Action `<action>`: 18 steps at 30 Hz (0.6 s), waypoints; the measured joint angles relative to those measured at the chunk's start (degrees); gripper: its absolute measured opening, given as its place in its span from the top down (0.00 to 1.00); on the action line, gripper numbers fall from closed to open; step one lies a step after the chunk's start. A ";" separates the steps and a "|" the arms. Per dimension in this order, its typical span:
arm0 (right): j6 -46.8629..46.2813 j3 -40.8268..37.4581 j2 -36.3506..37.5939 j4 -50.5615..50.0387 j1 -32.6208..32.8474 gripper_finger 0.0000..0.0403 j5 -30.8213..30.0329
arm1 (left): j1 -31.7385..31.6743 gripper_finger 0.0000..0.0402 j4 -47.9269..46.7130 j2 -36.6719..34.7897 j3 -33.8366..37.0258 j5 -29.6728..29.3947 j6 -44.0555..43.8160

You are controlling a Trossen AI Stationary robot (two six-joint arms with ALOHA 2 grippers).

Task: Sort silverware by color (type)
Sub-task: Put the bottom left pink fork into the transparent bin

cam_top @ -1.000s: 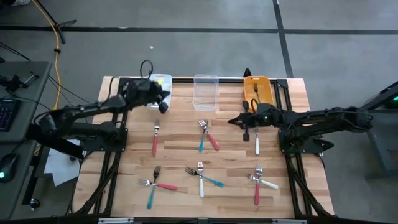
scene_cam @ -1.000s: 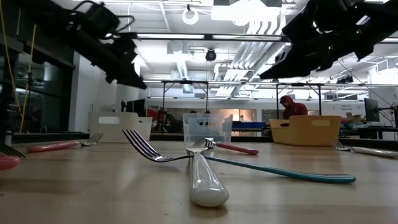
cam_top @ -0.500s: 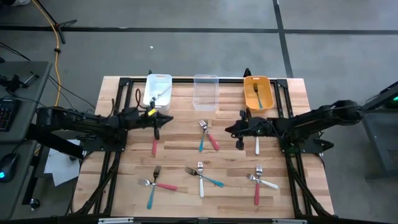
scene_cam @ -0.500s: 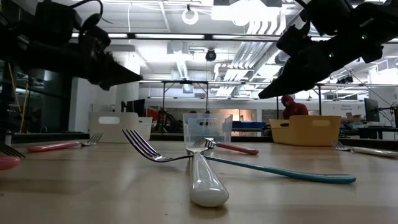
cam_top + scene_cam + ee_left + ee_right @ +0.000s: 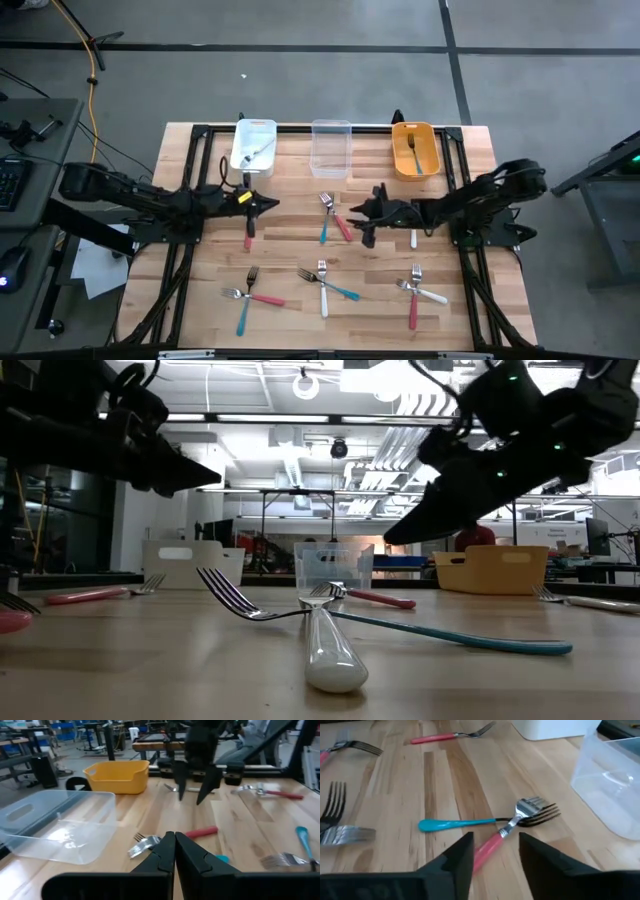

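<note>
Hovering just over the red-handled fork (image 5: 492,844), the right gripper (image 5: 494,851) has its jaws spread apart, one finger on each side of the handle, nothing grasped yet. This fork lies flat on the table (image 5: 300,230), its metal head crossed with the head of a teal-handled fork (image 5: 465,823), whose handle runs off to one side of the jaws.

Handling, as I judge: fork is light & stiff, not fragile. Handle is slim, smooth plastic, prob. a bit slippery, and it sits low on the wood, so fingertips must come nearly to the surface. Best hold is approx. mid-handle, away from the crossed heads, so the teal one is not dragged with it.

Looks: small forks w/ silver heads, handles red-pink, teal or white. More forks lie farther beyond the jaws.

Left gripper (image 5: 174,851) is clenched tight, empty, above the table, near a red fork (image 5: 248,226), pointing toward the right arm. One fork is in the orange bin (image 5: 428,160), one in the white bin (image 5: 240,150); clear bin (image 5: 331,148) looks empty.
</note>
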State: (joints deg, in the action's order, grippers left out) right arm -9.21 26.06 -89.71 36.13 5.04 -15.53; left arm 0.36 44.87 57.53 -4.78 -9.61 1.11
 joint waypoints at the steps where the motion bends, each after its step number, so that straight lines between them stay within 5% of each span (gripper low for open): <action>1: 0.05 1.26 -0.93 -0.80 0.00 0.57 -0.01 | 0.44 0.99 -0.06 0.22 0.00 0.00 0.02; 8: 1.42 11.44 -6.32 -7.58 0.93 0.48 0.96 | 2.63 0.99 -0.03 3.16 0.00 0.18 0.04; 14: 5.90 19.16 -8.16 -16.08 2.16 0.47 1.13 | 8.44 0.99 -2.87 4.23 0.00 8.82 2.16; 18: 8.46 22.10 -8.16 -19.04 2.79 0.51 1.13 | 14.81 0.99 -8.21 4.19 -3.40 5.44 -1.06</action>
State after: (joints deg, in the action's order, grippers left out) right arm -0.75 48.16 -97.86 17.08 7.83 -14.40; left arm 15.17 36.66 61.72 -8.18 -4.16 0.05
